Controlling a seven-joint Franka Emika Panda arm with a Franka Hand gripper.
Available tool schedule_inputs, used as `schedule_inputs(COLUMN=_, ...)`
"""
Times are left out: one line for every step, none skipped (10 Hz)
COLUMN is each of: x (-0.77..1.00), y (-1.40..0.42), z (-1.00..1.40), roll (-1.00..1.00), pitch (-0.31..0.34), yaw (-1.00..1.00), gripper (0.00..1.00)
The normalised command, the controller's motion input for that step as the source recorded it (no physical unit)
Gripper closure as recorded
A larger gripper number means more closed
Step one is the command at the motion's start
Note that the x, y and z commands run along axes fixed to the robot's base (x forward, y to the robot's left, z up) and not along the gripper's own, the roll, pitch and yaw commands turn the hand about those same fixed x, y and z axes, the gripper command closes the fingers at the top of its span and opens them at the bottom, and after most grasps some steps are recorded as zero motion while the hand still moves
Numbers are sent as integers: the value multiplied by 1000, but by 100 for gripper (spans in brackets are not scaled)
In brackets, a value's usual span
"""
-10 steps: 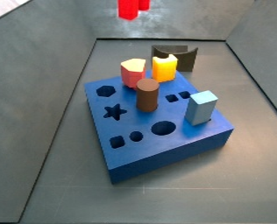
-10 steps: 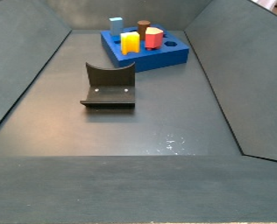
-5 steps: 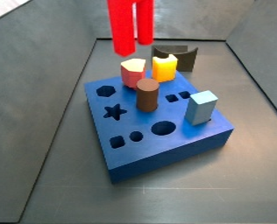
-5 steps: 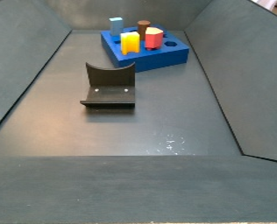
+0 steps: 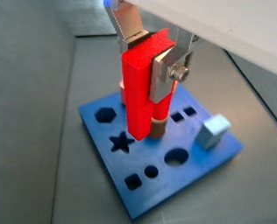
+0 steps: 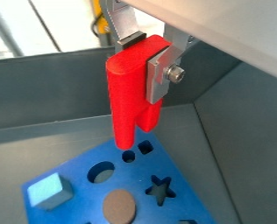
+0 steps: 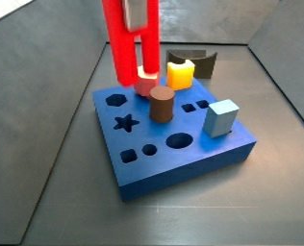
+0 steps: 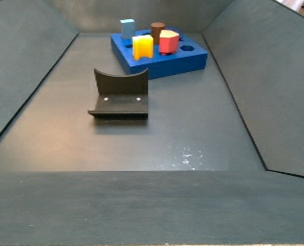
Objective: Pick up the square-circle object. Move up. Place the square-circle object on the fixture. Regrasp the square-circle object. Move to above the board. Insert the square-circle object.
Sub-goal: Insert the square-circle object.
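Red square-circle object [image 5: 144, 83] clamped upright in gripper [image 5: 152, 79] fingers above board [image 7: 167, 159]; insert step: next, align with its hole, lower.

The gripper [image 5: 152, 70] hangs upright with its fingers pointing straight down. In both wrist views its flat silver fingers [image 6: 159, 72] are clamped against the sides of a tall red piece, the square-circle object [image 5: 144, 83]. In a side view a silver fingertip shows against long red bars [image 7: 129, 38] that reach down from above.
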Motion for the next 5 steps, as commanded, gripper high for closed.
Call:
schedule_inputs(x=271, y=-274, z=-994, roll=0, pitch=59, yaw=-466, gripper=100)
schedule_inputs(x=194, y=-277, z=-757, roll=-36, pitch=36, yaw=-511, gripper=100)
schedule_inputs(x=83, y=-226, z=-654, roll=-61, pitch=29, yaw=-620, gripper=100)
schedule_inputs(x=23, y=0, z=-786, roll=-67, pitch=107, yaw=-580, gripper=100)
schedule_inputs(x=-26, y=0, z=-243, roll=6, pitch=0, yaw=-80, gripper=100)
